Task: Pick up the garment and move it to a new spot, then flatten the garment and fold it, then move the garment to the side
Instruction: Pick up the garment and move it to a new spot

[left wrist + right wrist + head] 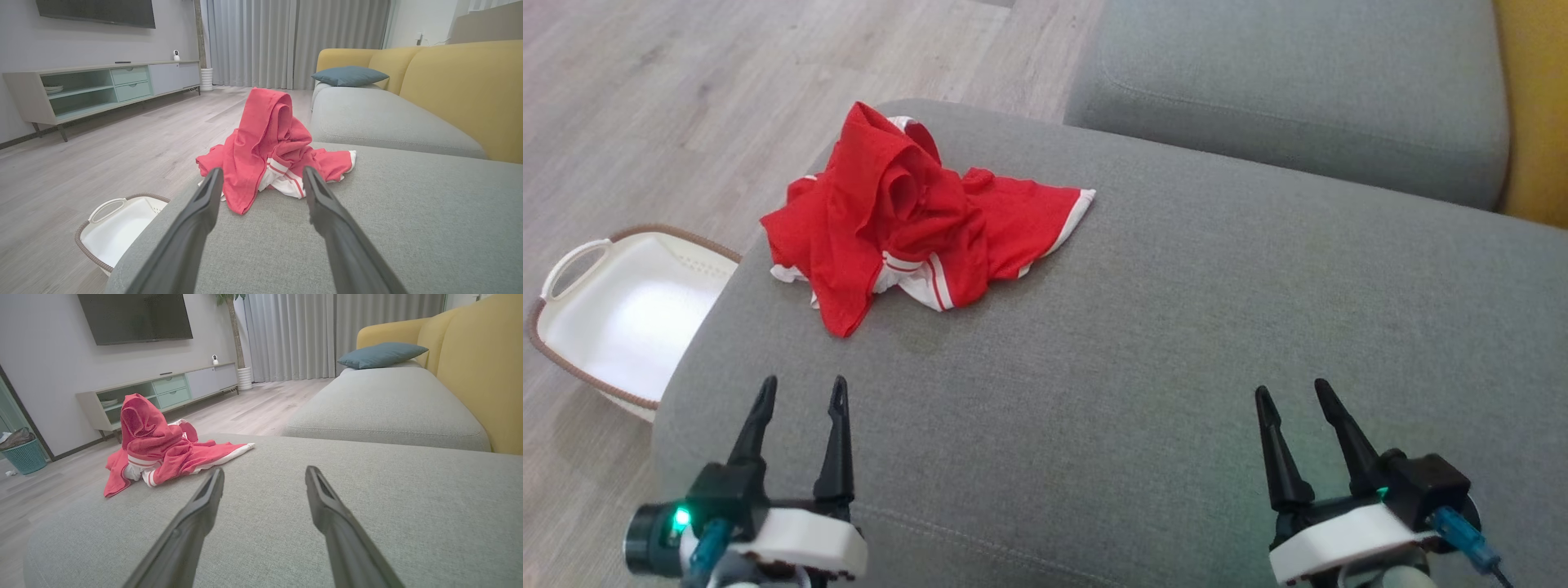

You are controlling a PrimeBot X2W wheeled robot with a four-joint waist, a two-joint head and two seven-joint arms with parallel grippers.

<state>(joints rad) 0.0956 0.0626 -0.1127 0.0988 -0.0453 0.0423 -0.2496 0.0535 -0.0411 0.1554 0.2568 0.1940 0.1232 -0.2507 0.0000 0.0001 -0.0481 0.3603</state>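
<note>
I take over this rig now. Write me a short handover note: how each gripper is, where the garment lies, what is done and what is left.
Left gripper: open, empty, over the grey sofa cushion, short of the garment.
Right gripper: open, empty, over the same cushion, farther from the garment.
Red garment: a crumpled heap on the cushion's far left part, near the edge. A white basket stands on the floor to the left of the cushion.
Done: nothing visible; the garment is not yet picked up.
Left: pick it up, move it to a new spot, flatten, fold, move it aside.
</note>
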